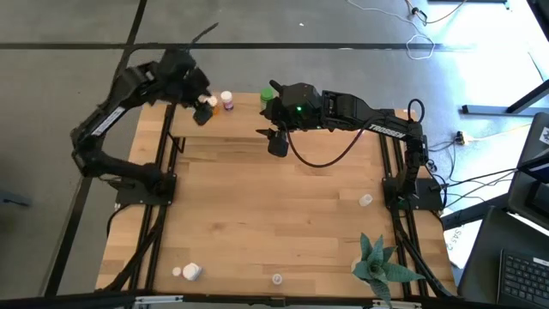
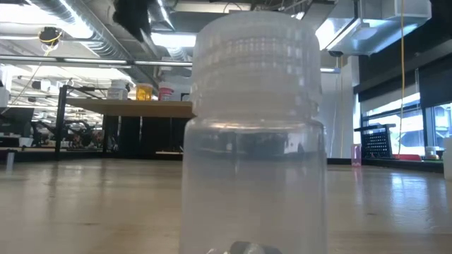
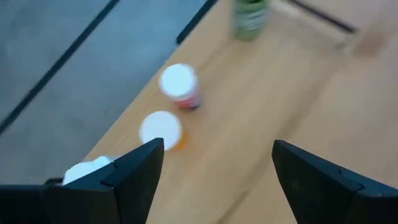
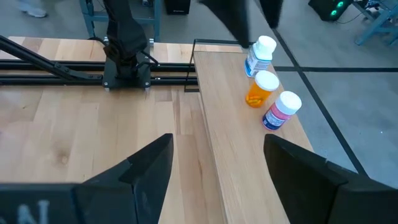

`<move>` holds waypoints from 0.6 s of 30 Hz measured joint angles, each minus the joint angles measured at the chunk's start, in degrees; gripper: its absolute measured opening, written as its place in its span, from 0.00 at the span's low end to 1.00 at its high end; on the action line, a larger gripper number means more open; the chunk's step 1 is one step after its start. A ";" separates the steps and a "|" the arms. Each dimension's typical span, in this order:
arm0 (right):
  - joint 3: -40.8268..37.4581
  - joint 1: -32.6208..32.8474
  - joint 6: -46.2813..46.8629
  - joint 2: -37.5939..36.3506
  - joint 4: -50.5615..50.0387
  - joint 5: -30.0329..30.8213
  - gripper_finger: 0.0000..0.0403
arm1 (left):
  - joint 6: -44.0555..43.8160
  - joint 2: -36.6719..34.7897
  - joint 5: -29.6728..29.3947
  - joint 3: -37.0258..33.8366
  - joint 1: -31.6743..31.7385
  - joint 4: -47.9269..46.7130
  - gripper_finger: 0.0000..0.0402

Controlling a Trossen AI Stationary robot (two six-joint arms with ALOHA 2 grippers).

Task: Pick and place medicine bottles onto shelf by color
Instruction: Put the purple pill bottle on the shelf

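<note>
Both sets of fingers spread, nothing held. Left gripper (image 1: 204, 112) hangs over the shelf (image 4: 230, 162) end, right by the white bottle (image 4: 259, 55), orange bottle (image 4: 261, 89) and pink bottle (image 4: 281, 110) standing in a row. Right gripper (image 1: 276, 142) waits mid-shelf, near the green bottle (image 1: 268, 96). Loose bottles sit on the bench (image 1: 274, 223) front: clear bottle (image 2: 254, 134) blocks the low view. Next pick, my guess: drop straight over a cap, centre it between the fingers, keep clear of the sorted row
</note>
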 joint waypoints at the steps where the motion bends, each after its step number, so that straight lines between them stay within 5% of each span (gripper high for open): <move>1: -0.02 -0.01 0.05 0.00 -0.02 0.00 0.63 | -0.01 -1.15 0.00 0.00 -1.62 -0.71 0.74; 18: 0.00 -0.01 0.05 0.00 0.00 0.00 0.63 | -14.09 -11.29 -0.58 0.00 -31.74 -10.76 0.73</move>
